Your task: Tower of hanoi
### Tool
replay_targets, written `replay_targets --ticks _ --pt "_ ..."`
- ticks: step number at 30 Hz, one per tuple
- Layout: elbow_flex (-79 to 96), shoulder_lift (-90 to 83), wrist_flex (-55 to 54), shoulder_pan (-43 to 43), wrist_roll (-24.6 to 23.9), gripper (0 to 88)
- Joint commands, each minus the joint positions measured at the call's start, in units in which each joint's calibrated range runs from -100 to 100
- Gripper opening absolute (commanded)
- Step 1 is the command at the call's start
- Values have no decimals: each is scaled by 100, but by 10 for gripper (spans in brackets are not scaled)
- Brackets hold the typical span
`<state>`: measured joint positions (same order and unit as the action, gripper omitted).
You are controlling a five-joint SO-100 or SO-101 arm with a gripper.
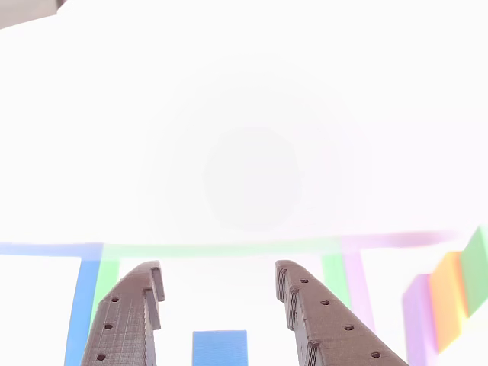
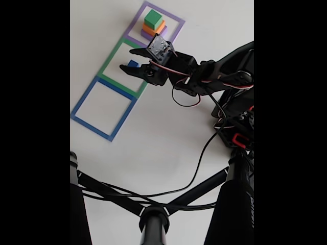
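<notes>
Two fingers of my claw [image 1: 217, 293] stand well apart with nothing between them; the blue cube [image 1: 219, 348] sits on the desk [image 1: 244, 114] just below the gap, free of both fingers. In the fixed view my claw [image 2: 134, 67] reaches over the green outline [image 2: 110, 60], and the blue cube [image 2: 133, 64] lies inside that outline, near its middle.

I take the green outline as my landmark. On one side of it the purple outline holds the stack: green cube [image 2: 153, 18] on top, orange cube [image 2: 153, 29] under it, and the purple slab [image 2: 145, 36] at the bottom, widest piece lowest, as the puzzle wants. In the other view the same stack sits at the right edge, with the slab [image 1: 418, 316], orange cube [image 1: 449, 293] and green cube [image 1: 476, 268] side by side because the camera is tilted. On the other side of the green outline the blue outline [image 2: 82, 104] has no block in it.

My reading is that the smallest block is parked in the middle square to free the green cube. The wide spread suits either a fresh release or a coming grasp; I cannot tell which from this. If I must lift the blue cube, I should drop straight down, since the gap leaves room on both sides.
</notes>
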<state>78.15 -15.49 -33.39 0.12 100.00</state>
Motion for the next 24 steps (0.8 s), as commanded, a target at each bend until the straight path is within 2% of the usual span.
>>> replay_targets --ticks 1,7,11,19,24 --pt "-297 -1943 2173 256 0 91" --pt "-1697 -3526 5695 467 0 7" --pt "-3288 -3800 8051 822 0 1" --pt "-6397 -3590 11574 1656 0 0" --pt "-7552 -3429 12918 2241 0 0"
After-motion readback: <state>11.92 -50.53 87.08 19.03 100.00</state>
